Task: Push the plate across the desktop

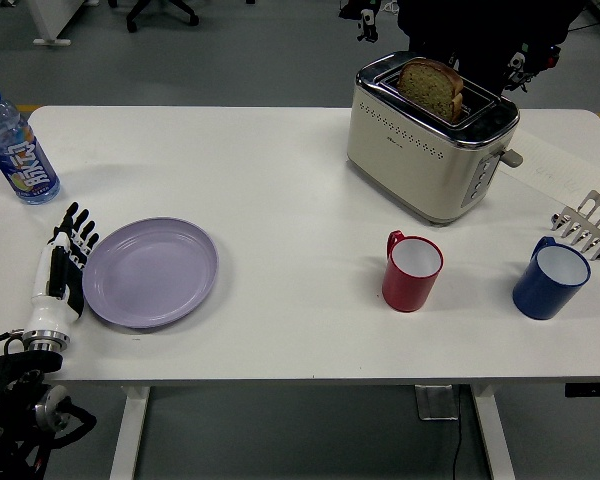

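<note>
Lilac plate [150,273] lies flat on the white table [280,190], left side, near the front edge. It is round, so no real heading; in this view its oval reads widest left to right. Left hand [60,272] is flat on the table against the plate's left rim, fingers [78,232] straight and slightly spread, pointing away from the robot, gripping nothing.

Water bottle [14,150] stands upright behind the hand at the far left, apart from the plate. To the plate's right, bare tabletop, then a red mug [410,271], well apart. Blue mug [551,279] further right, metal rack [587,224] by the right edge. Toaster [432,138] with a bread slice [431,88] sits far right of centre. Dark-clothed person [470,30] stands behind the toaster.
</note>
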